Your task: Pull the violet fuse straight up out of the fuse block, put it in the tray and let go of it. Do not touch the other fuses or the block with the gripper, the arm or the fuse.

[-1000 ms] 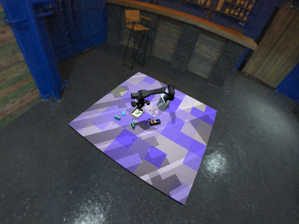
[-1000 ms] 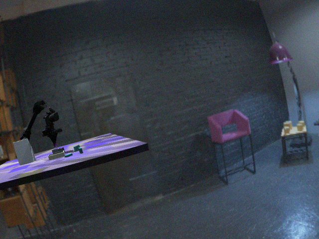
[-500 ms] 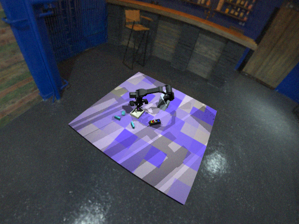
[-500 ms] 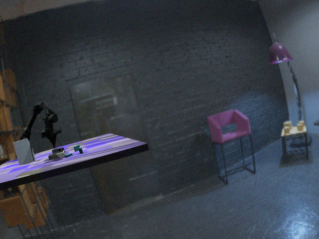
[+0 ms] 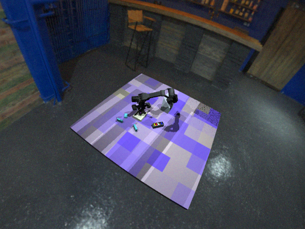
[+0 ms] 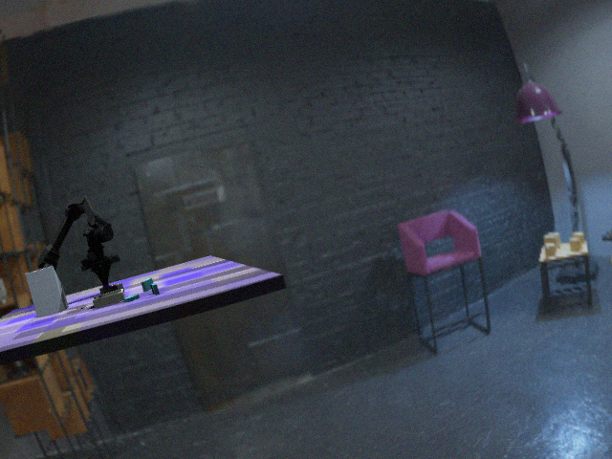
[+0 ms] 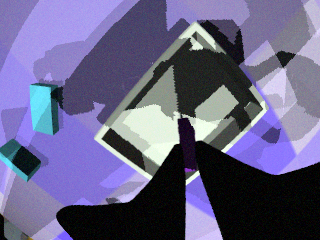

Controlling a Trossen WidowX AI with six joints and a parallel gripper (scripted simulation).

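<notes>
My gripper [image 5: 140,113] [image 6: 105,287] [image 7: 189,149] is shut on the violet fuse [image 7: 187,137], which points down between the fingertips. It is over the near part of the cream tray [image 5: 139,119] [image 6: 109,297] [image 7: 145,122], with the fingertips low, close to rim height. I cannot tell whether the fuse's lower end touches the tray floor. No other thing shows in the tray, only shadows. The black fuse block [image 5: 157,127] stands apart from the tray, to its right in the top view, with yellow, red, white and blue fuses in it. The wrist view does not show the block.
Three cyan blocks lie around the tray's left and front side: one [image 5: 126,115] [image 7: 45,109], another [image 5: 119,119] [image 7: 20,160], and a third [image 5: 135,127]. A tall pale grey wedge [image 5: 166,105] [image 6: 45,291] stands behind the fuse block, near the arm.
</notes>
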